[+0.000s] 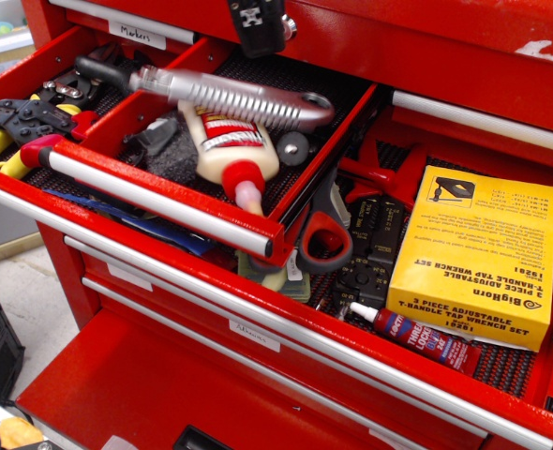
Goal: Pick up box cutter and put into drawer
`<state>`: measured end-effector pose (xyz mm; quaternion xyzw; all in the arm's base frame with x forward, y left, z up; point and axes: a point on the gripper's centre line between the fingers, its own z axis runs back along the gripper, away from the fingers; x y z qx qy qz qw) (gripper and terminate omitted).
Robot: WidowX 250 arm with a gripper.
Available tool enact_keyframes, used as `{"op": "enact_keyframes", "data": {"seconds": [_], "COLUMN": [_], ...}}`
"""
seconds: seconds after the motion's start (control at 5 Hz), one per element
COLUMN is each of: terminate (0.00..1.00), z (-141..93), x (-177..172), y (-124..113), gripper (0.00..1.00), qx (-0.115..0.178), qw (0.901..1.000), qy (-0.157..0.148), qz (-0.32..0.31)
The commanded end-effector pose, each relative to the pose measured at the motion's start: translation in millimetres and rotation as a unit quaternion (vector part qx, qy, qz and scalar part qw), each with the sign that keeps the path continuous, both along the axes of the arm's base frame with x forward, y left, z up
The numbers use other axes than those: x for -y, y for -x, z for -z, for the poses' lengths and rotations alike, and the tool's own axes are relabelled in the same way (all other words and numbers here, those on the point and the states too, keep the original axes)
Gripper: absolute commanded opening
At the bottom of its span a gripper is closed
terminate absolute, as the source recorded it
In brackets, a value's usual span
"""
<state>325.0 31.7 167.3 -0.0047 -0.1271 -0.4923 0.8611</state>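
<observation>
The box cutter (pixel 239 98), a long silver ribbed tool, lies in the narrow red drawer (pixel 155 199). It rests slantwise across the top of a glue bottle (pixel 222 150), with its rounded end toward the drawer's right wall. My gripper (pixel 258 23) is a black shape at the top edge of the view. It is above the cutter and apart from it, holding nothing. Only its lower tip shows.
The wider drawer below holds red-handled scissors (pixel 323 239), a yellow tap wrench box (pixel 478 253) and a red threadlocker tube (pixel 417 337). Pliers and crimpers (pixel 23 122) lie in the left compartment. A black washer (pixel 292 147) sits beside the glue bottle.
</observation>
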Motion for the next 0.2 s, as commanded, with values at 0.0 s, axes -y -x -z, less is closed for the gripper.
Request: {"op": "enact_keyframes", "data": {"seconds": [0.0], "terminate": [1.0], "z": [-14.9], "x": [2.6], "y": [-3.1], "gripper": [1.0], "qx": [0.026], "qw": [0.9996], "qy": [-0.005], "qz": [0.009]}}
